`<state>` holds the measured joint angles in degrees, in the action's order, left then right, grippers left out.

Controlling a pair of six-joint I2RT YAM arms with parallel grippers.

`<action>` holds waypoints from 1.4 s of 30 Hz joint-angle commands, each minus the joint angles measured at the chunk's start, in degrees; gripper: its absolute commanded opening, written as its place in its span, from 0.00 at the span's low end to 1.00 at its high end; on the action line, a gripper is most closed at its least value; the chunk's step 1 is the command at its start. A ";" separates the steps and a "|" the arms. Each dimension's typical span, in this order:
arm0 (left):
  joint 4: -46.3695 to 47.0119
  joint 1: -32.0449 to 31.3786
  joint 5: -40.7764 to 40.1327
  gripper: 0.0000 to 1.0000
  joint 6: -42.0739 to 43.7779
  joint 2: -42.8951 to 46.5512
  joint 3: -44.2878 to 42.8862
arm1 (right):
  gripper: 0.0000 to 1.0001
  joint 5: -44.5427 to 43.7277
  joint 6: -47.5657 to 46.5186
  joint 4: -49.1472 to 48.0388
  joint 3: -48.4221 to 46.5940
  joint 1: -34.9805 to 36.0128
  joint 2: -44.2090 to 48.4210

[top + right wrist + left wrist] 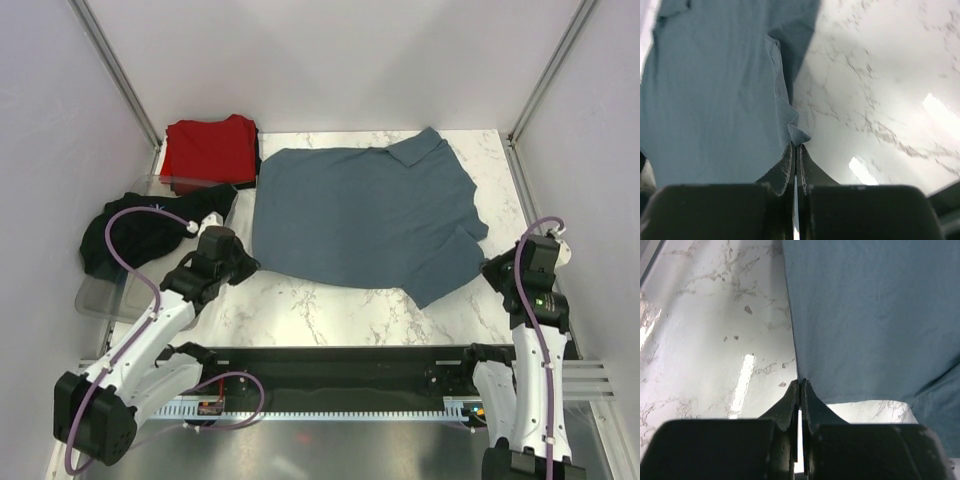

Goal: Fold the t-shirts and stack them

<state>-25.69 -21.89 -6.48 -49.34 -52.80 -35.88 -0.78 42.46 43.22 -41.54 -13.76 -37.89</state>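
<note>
The blue shirt [360, 215] lies spread flat mid-table [300, 305], likely laid out for its first fold. The left gripper [801, 385] is closed and seems to pinch the shirt's near left corner. The right gripper [795, 147] is closed on a small tuck of cloth at the shirt's right edge. These 2 holds would let both arms lift the cloth together. The wrist views show the pinched jaws. Only the top view shows the folded red shirt [210, 150] and the black shirt [140, 235] draped over the tray [100, 298].
</note>
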 commanded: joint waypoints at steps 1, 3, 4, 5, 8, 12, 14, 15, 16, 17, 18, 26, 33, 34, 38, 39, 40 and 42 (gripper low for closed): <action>-5.15 -0.17 1.38 0.02 -2.16 3.22 -1.57 | 0.00 -4.23 3.42 13.19 -2.05 1.97 0.18; -8.21 -0.08 1.21 0.02 -2.34 6.02 -1.74 | 0.00 -7.04 4.47 15.22 -5.81 2.86 0.80; -9.45 -0.17 1.03 0.02 -2.42 7.17 -2.09 | 0.00 -8.00 4.74 17.49 -7.49 3.56 0.71; -10.25 -0.17 0.60 0.02 -2.60 8.14 -2.26 | 0.00 -10.19 4.91 18.38 -9.16 4.00 0.45; -12.62 -0.17 0.50 0.02 -3.04 11.04 -2.44 | 0.00 -13.01 4.04 20.06 -15.57 5.06 -1.04; -13.24 -0.08 0.86 0.02 -2.52 9.82 -2.88 | 0.00 -15.66 1.94 18.48 -21.38 5.85 -4.73; -13.16 -0.17 0.42 0.02 -1.99 6.49 -4.02 | 0.00 -14.18 0.79 14.71 -21.74 5.85 -7.88; -13.15 -0.08 0.07 0.02 -1.81 5.26 -4.63 | 0.00 -13.38 0.44 13.39 -21.83 5.85 -9.21; -13.07 -0.17 -0.20 0.02 -1.29 3.68 -6.29 | 0.00 -11.72 -0.09 10.60 -21.83 5.85 -10.44; -12.81 -0.08 -0.81 0.02 -1.02 0.62 -7.27 | 0.00 -11.10 -0.01 9.35 -21.83 5.85 -13.32; -12.54 -0.08 -1.08 0.02 -0.15 -1.24 -9.36 | 0.00 -10.48 -0.35 6.81 -22.18 5.85 -14.83; -10.61 4.75 -1.43 0.02 4.86 -18.56 -20.54 | 0.00 -8.01 -2.90 -1.12 -29.73 7.52 -35.55; -8.59 7.65 -0.38 0.02 6.28 -31.57 -26.95 | 0.00 -8.54 -5.28 -4.46 -38.34 11.21 -49.02; -8.15 8.61 -0.20 0.02 6.36 -33.84 -27.49 | 0.00 -8.71 -5.28 -4.90 -38.88 11.38 -50.25; -7.44 10.20 0.85 0.02 6.89 -38.42 -29.60 | 0.00 -8.98 -5.37 -6.48 -40.98 11.56 -56.49; -7.44 10.46 0.86 0.02 6.98 -39.22 -30.38 | 0.00 -9.15 -5.45 -6.48 -42.03 11.56 -57.46; -7.35 10.72 0.94 0.02 6.98 -39.84 -30.74 | 0.00 -9.85 -5.19 -6.40 -42.65 11.65 -59.13; -7.27 10.99 0.85 0.02 6.89 -41.51 -31.44 | 0.00 -10.65 -4.75 -6.57 -44.23 11.65 -60.45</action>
<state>-34.68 -11.51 -5.52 -44.77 -92.92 -64.18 -9.26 37.87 38.74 -81.69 -2.24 -96.95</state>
